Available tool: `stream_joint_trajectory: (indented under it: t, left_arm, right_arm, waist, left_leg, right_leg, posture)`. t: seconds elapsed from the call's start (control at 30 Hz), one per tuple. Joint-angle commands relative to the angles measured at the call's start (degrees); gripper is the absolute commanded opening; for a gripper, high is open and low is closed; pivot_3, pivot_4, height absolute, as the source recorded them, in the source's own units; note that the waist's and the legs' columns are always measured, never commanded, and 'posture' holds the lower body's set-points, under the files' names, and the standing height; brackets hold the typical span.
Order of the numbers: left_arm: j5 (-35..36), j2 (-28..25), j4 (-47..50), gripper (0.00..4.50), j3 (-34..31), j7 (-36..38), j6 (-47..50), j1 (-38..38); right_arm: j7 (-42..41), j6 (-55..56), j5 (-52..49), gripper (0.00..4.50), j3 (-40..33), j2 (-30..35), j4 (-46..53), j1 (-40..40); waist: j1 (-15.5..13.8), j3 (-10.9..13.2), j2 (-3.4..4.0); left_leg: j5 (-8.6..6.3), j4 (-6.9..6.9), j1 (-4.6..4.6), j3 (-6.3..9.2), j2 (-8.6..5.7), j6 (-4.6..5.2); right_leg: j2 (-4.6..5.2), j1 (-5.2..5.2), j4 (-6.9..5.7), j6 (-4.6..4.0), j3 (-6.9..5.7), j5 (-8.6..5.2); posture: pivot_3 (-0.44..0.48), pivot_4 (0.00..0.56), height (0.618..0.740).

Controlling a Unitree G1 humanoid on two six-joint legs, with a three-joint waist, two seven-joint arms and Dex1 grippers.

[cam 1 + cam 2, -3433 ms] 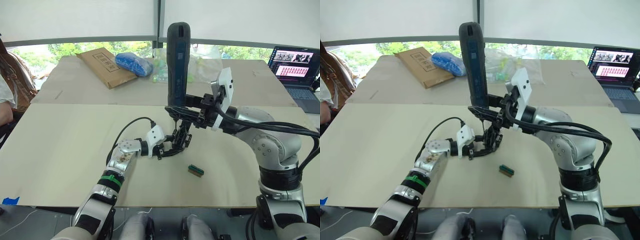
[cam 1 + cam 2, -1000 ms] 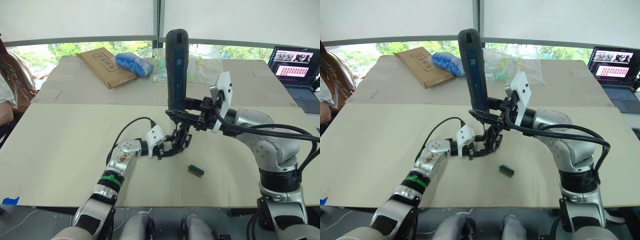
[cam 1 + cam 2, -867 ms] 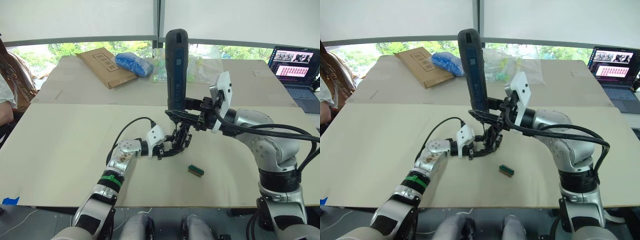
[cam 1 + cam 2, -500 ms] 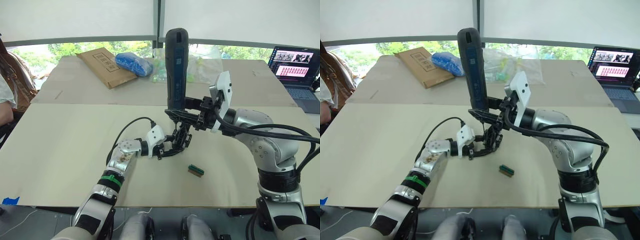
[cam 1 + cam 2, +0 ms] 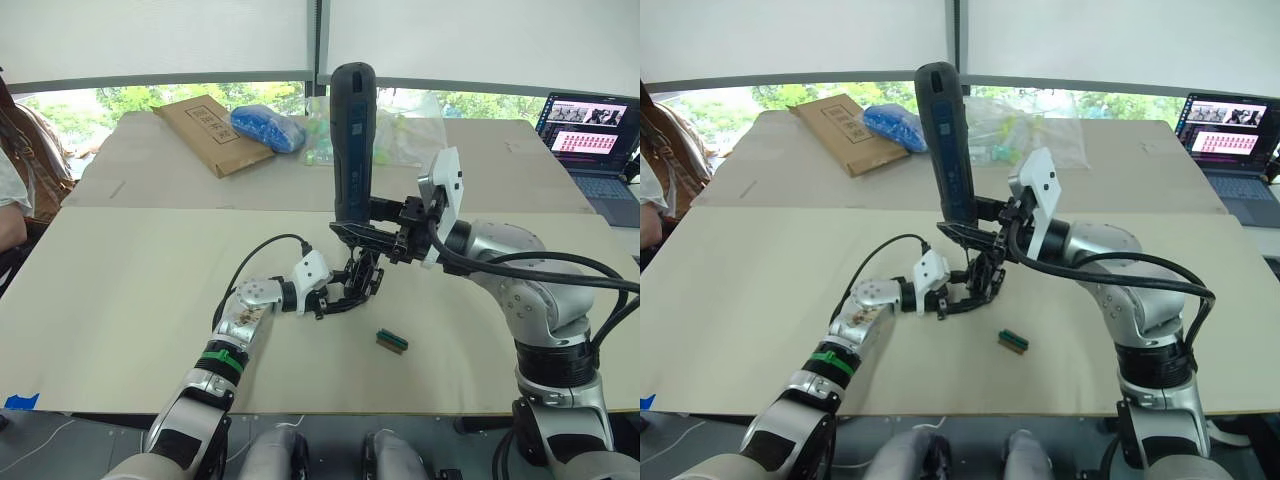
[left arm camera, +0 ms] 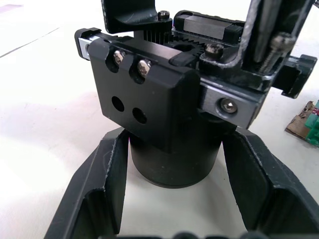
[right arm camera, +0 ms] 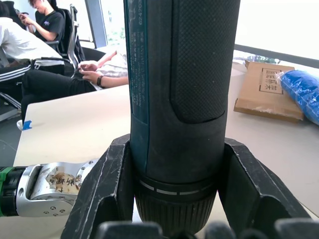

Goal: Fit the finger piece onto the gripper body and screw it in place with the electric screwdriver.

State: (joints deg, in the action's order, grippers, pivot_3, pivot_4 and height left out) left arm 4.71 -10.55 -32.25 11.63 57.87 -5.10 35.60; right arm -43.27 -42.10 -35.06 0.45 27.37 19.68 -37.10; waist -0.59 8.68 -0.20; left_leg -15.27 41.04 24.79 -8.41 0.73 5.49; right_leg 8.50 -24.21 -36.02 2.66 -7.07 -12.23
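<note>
Right end effector (image 5: 372, 222) is grasping the electric screwdriver (image 5: 352, 140) near its lower collar, holding it upright with the bit pointing down over the gripper body (image 5: 358, 282). Left end effector (image 5: 338, 296) is clamping the round base of the gripper body, which is standing on the desk (image 5: 120, 290). A small green block (image 5: 391, 341) is lying nearby.

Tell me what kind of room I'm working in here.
Probably an office or lab workspace: pale work tables by windows with blinds, an open laptop at the far right, and seated people on office chairs nearby.
</note>
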Motion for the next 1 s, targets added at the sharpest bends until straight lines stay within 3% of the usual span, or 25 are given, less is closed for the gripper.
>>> stream_joint_trajectory:
  t: [0.03,1.0]
  left_arm:
    - [0.04,0.27,1.19,2.30,0.31,-0.26,-0.74,0.85]
    - [-0.02,0.05,1.41,2.30,0.30,-0.25,-0.91,0.82]
  right_arm:
    - [-0.04,2.66,-1.19,1.93,-1.65,-0.50,2.42,-0.45]
    - [0.22,6.31,-0.61,1.93,-1.62,-3.09,1.45,1.66]
  waist:
    - [0.00,0.00,0.00]
    - [0.03,0.00,0.00]
  left_leg:
    - [0.00,0.00,0.00,0.00,0.00,0.00]
    - [0.00,0.01,0.00,0.00,0.00,0.00]
  right_leg:
    - [0.00,0.00,0.00,0.00,0.00,0.00]
    - [-0.01,0.00,-0.02,0.00,0.00,0.00]
  posture:
    - [0.000,0.150,0.732]
    - [0.000,0.150,0.732]
